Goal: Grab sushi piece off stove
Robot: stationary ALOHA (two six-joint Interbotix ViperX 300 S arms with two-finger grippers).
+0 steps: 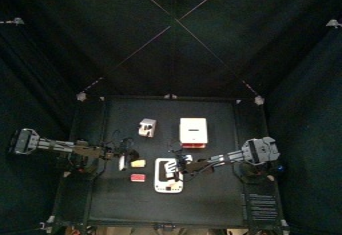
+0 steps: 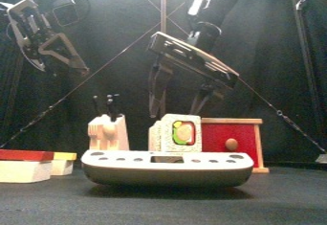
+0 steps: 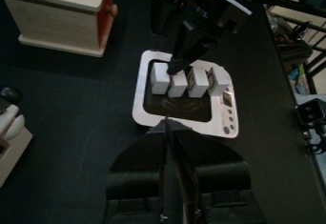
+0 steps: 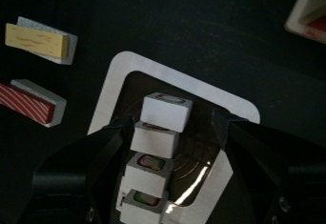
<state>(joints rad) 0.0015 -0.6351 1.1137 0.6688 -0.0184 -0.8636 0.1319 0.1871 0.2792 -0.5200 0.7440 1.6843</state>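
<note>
On the stove (image 2: 166, 168), in the table's front half, sushi pieces stand in a row: four show from the left wrist view (image 3: 190, 81), and the front view shows one end face with green and pink filling (image 2: 177, 134). Over them hangs the right gripper (image 4: 159, 123), jaws spread wide on either side of the row and clear of it, holding nothing; from the front its two jaws drop to about the sushi's top, one left of the sushi and one behind it on the right, so the arm (image 2: 192, 56) partly hides the row from above.

Left of the stove lie a yellow block (image 4: 38, 40) and a red block (image 4: 29, 102), apart from it and from each other; from the front they sit low at the left edge, red on white (image 2: 26, 165).

Behind the stove stand a small white knife block with dark handles (image 2: 106, 128) on the left and a red-and-white box (image 2: 232, 140) on the right, both clear of the gripper.

The left gripper (image 3: 174, 147) is held back at the table's left, pointing at the stove from well short of it; jaws shut, empty
</note>
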